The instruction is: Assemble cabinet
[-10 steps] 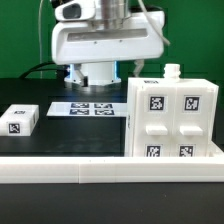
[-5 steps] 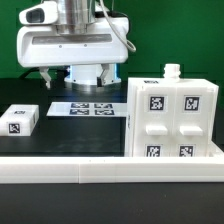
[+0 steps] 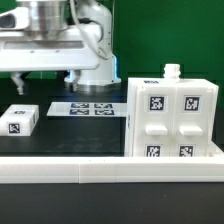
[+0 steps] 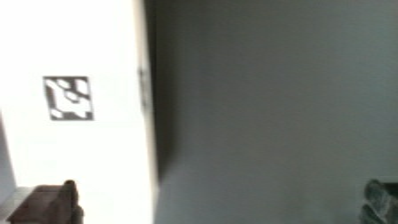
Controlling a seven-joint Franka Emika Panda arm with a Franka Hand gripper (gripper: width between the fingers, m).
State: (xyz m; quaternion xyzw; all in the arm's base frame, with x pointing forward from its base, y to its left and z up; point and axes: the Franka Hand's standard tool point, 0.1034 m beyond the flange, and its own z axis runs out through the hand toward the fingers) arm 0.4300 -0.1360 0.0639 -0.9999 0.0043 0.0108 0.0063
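Observation:
The cabinet (image 3: pixel 170 118) is a large white box with square marker tags on its front. It stands upright at the exterior view's right, behind the front rail. My gripper (image 3: pixel 44 80) hangs high at the exterior view's left, well apart from the cabinet, above the table between the small block and the marker board. It is open and empty, with its fingertips (image 4: pixel 54 202) at opposite edges of the wrist view around the gripper's middle (image 4: pixel 214 200). The wrist view shows a blurred white surface with one tag (image 4: pixel 68 98) beside dark table; I cannot tell which part it is.
A small flat white tagged block (image 3: pixel 18 120) lies at the exterior view's left. The marker board (image 3: pixel 88 108) lies flat behind the middle. A long white rail (image 3: pixel 100 172) runs across the front. The arm's white base (image 3: pixel 95 70) stands at the back.
My gripper has swung steadily toward the exterior view's left, from above the marker board to above the left side. The cabinet, block and rail have not moved.

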